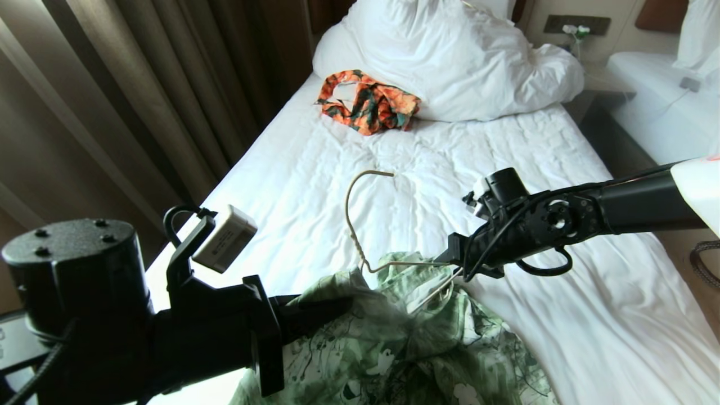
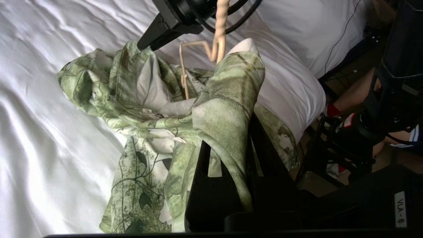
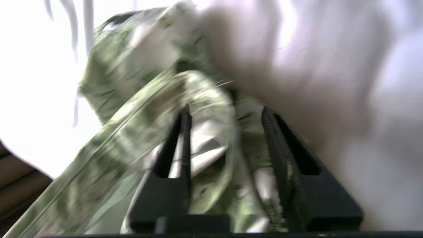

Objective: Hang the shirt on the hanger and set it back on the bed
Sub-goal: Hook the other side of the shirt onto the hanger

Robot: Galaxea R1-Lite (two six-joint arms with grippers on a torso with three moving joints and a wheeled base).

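- Two grippers are in view, both at the crumpled shirt on the near part of the bed.
- Left gripper: its fingers are clamped on a fold of the shirt fabric, lifting it into a peak; the cloth drapes over the fingers and hides their tips. In the head view the arm's bulky black housing covers the shirt's left portion.
- The shirt is thin, soft cloth, pale green with streaks, white flowers and dark leaf outlines; it is bunched, with a label showing at the collar. Its lower edge is cut off by the head view.
- The hanger is thin cream wire with a twisted neck and curved hook; the hook stands upright above the shirt, while the shoulders run down into the collar and are partly buried.
- Right gripper: its ribbed black fingers stand apart with shirt fabric between them; the wrist view is blurred, so a hold cannot be confirmed.
- An orange floral garment lies farther up, against the rumpled white duvet.
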